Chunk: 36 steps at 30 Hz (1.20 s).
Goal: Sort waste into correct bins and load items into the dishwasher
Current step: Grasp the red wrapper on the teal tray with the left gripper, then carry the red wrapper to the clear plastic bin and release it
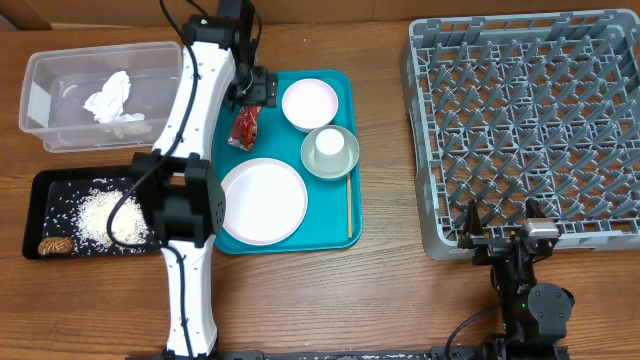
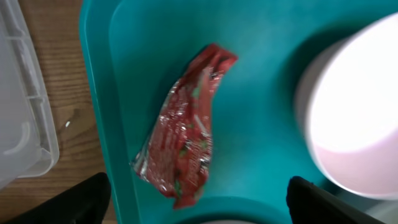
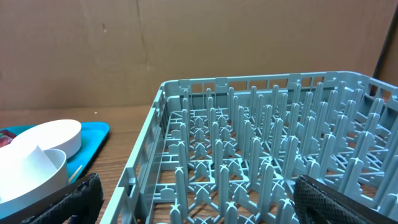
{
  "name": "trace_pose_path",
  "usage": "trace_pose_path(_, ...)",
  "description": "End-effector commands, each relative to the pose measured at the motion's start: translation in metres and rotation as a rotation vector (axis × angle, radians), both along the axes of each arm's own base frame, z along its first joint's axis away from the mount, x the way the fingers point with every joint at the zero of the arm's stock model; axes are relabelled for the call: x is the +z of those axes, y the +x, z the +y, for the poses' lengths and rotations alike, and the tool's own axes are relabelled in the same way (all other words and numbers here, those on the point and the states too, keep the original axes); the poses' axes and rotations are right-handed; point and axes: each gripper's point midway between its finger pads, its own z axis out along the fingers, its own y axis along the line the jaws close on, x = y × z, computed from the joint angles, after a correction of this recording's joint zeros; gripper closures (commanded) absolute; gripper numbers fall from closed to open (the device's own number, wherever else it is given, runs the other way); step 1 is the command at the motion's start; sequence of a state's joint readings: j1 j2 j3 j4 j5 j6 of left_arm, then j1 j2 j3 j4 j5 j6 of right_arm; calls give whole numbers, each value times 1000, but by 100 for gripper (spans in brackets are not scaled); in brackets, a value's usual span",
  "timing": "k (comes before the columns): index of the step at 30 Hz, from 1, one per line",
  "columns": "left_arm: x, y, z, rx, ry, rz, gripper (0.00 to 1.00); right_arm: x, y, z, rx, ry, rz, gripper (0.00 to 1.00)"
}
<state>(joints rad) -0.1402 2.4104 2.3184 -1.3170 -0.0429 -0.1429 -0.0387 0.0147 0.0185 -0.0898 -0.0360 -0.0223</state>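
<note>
A wooden surface (image 1: pixel 380 300) seen from above. At the right stands a large grey rack (image 1: pixel 530 130) of upright pegs, with nothing in it. The right end effector (image 1: pixel 503 235) sits at the rack's near edge, its fingers spread wide and holding nothing.

In the middle lies a teal tray (image 1: pixel 322 228). It carries a white plate (image 1: pixel 262 202), a white bowl (image 1: pixel 310 103), a grey bowl (image 1: pixel 345 160) with a cup (image 1: pixel 328 143) inside it, a thin stick (image 1: pixel 349 208) along the right edge, and a red wrapper (image 1: pixel 243 126) near the left edge.

The left end effector (image 1: pixel 252 95) hangs over the wrapper. Its fingers stand well apart on either side of the wrapper and grip nothing.

At the left, a clear tub (image 1: pixel 40 100) holds a crumpled napkin (image 1: pixel 108 98). Nearer, a black tray (image 1: pixel 32 215) holds rice (image 1: pixel 100 215) and a brown lump (image 1: pixel 55 245).
</note>
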Motion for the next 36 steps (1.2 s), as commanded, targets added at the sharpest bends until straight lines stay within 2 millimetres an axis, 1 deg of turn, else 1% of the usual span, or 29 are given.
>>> trace_pose_path(1, -18, 0, 14, -5, 49, 36, 13, -1, 0, -2, -11, -1, -8, 0)
trace_pose_path(3, -32, -1, 15, -4, 54, 62, 20, -1, 0, -2, -11, -1, -8, 0)
trace_pose_path(4, -38, -1, 15, -5, 54, 71, 20, -1, 0, -2, -11, -1, -8, 0)
trace_pose_path(7, -50, 0, 11, -18, 35, 85, 27, -1, 0, -2, -11, -1, -8, 0)
trace_pose_path(10, -58, 2, 2, -41, -13, 91, 38, -1, 0, -2, -11, -1, -8, 0)
trace_pose_path(13, -67, 4, -4, -47, -38, 95, 39, -1, 0, -2, -11, -1, -8, 0)
trace_pose_path(19, -85, 2, -2, -45, -29, 125, 39, -1, 0, -2, -11, -1, -8, 0)
trace_pose_path(21, -89, 1, -2, -45, -28, 134, 41, -1, 0, -2, -11, -1, -8, 0)
trace_pose_path(23, -94, -1, -3, -48, -27, 147, 51, -1, 0, -2, -11, -1, -8, 0)
trace_pose_path(25, -95, -4, -2, -48, -16, 157, 69, -1, 0, -2, -11, -1, -8, 0)
trace_pose_path(26, -94, -5, 0, -46, -6, 159, 79, -1, 0, -2, -11, -1, -8, 0)
trace_pose_path(27, -90, -5, 0, -47, -4, 157, 84, -1, 0, -2, -11, -1, -8, 0)
trace_pose_path(29, -82, -4, 4, -32, 15, 145, 91, -1, 0, -2, -11, -1, -8, 0)
trace_pose_path(31, -66, 0, 10, 9, 39, 112, 96, -1, 0, -2, -11, -1, -8, 0)
trace_pose_path(32, -54, 4, 12, 21, 44, 86, 96, -1, 0, -2, -11, -1, -8, 0)
trace_pose_path(34, -24, 14, 14, 48, 42, 12, 96, -1, 0, -2, -11, -1, -8, 0)
trace_pose_path(36, 12, 26, 17, 80, 26, -81, 96, -1, 0, -2, -11, -1, -8, 0)
